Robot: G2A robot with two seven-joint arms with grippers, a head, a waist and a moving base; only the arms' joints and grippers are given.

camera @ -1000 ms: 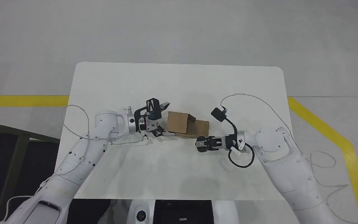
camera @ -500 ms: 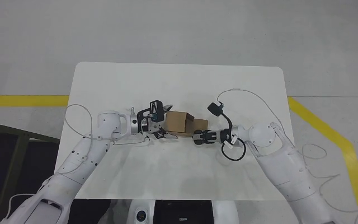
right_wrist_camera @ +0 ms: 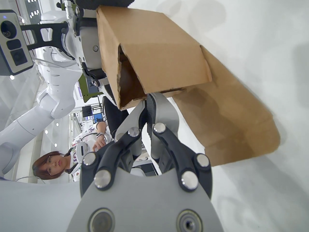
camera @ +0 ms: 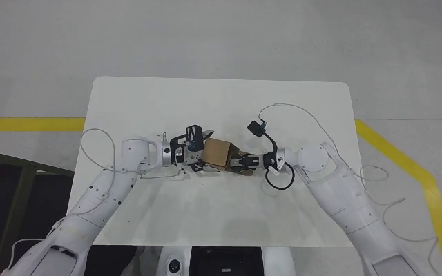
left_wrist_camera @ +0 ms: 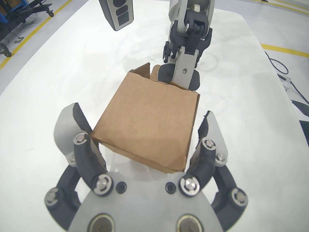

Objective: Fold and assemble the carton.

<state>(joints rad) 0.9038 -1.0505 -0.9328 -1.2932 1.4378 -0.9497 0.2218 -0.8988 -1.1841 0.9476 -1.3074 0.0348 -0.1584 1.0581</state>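
We're closing the carton [camera: 219,152] end: left gripper [left_wrist_camera: 142,112] jaws wide astride it, right gripper [right_wrist_camera: 146,102] jaws near-shut at the opening; long flap [right_wrist_camera: 231,126] probably next.

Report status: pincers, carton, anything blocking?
Left pincer open, straddling carton. Right pincer shut, tips at its open end. Long flap unfolded on table. Nothing in the way.

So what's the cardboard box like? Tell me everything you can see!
The carton is plain brown cardboard, partly folded into a box shape, lying on the white table. One end gapes open, with a long flap sticking out along the table. The left hand straddles the other end with open fingers; the right hand, shut, touches the open end's edge.
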